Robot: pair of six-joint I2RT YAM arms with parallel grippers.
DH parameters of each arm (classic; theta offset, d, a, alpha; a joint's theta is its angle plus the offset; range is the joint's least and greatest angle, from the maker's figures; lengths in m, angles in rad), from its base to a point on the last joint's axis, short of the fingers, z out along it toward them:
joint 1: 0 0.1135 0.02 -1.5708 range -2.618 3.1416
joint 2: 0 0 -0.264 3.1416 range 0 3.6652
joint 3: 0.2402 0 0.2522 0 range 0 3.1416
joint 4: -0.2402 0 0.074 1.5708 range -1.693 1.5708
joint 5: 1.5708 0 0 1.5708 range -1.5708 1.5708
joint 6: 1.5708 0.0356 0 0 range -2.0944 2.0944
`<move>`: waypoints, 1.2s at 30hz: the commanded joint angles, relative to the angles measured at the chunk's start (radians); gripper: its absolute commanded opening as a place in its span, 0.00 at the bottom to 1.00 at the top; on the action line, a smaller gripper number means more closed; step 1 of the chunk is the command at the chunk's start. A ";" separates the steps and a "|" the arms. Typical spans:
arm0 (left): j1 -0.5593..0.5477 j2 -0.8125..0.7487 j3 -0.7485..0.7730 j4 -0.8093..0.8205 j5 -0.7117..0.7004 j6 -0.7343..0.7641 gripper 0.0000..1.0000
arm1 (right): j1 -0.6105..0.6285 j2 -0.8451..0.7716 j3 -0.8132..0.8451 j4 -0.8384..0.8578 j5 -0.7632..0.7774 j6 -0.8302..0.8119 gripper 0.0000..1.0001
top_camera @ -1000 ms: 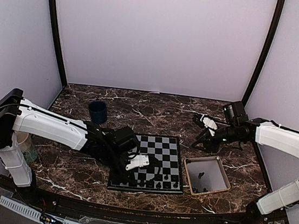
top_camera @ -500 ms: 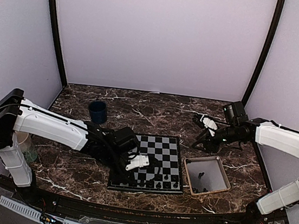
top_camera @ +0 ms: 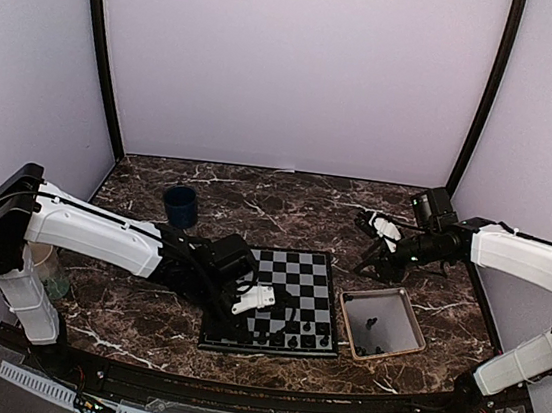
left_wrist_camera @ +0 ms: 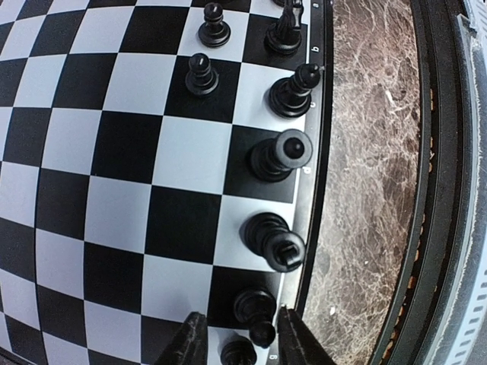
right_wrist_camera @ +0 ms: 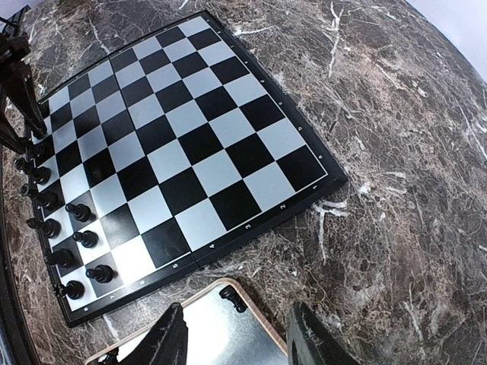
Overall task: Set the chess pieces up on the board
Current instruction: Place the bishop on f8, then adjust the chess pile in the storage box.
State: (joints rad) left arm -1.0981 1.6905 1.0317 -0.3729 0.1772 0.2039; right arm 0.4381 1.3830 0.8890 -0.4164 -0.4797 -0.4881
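Left gripper [left_wrist_camera: 242, 344] has just eased apart, jaws now loose either side of a piece [left_wrist_camera: 253, 306] on the board's [top_camera: 298, 270] 6 o'clock edge; that one looks placed. Right gripper [right_wrist_camera: 242, 342], spread and empty, hovers over the tray [top_camera: 371, 293] at 3 o'clock.

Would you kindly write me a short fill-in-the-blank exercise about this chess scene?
1. The tray lies to the ____ of the board.
2. The cup is coloured ____.
3. The left gripper straddles a chess ____ on the board.
4. The right gripper holds ____.
Missing: right; blue; piece; nothing.
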 commanded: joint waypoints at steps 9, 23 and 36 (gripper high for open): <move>-0.006 -0.201 -0.059 0.146 -0.051 0.087 0.44 | -0.008 -0.034 0.118 -0.108 0.023 -0.033 0.46; -0.006 -0.067 0.091 0.322 -0.145 -0.051 0.46 | -0.013 -0.005 0.214 -0.418 0.149 -0.017 0.44; -0.005 -0.063 0.024 0.370 -0.213 -0.042 0.47 | -0.007 0.138 0.108 -0.637 0.140 -0.095 0.35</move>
State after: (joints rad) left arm -1.0981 1.6352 1.0847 -0.0368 -0.0196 0.1749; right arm 0.4309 1.4925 1.0050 -0.9581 -0.3153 -0.5529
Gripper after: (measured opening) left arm 0.462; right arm 0.352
